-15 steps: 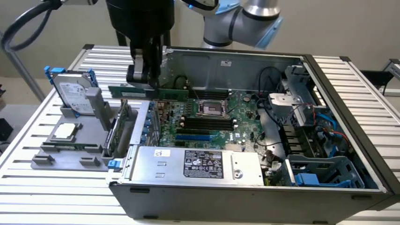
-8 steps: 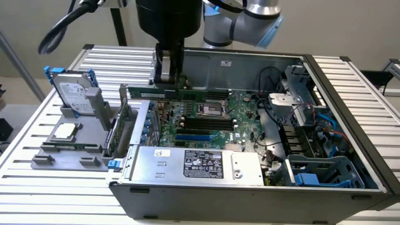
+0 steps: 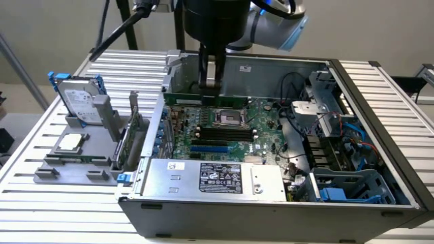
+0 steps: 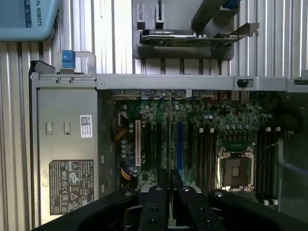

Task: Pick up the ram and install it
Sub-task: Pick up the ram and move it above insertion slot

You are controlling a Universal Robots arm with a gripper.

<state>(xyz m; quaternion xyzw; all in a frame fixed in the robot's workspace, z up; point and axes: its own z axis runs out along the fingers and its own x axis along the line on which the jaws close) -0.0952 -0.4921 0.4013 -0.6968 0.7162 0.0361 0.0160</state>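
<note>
Now, beside the computer case (image 3: 271, 213), on the exterior view's left, a gray tray (image 3: 48, 175) keeps spare parts (image 3: 78, 101) standing up, easy to grab. Inside the case, near its back wall, the gripper (image 3: 210, 89) has its jaws clamped on the ram (image 3: 184, 96), held edge down above the board (image 3: 265, 127), probably to line up with the slots (image 3: 224, 133).

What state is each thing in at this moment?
gripper: shut on the ram.
ram: held level over the motherboard, not in a slot.
memory slots: empty.
processor socket: empty.
computer case: open.
hard drive: upright in the grey holder.
</note>
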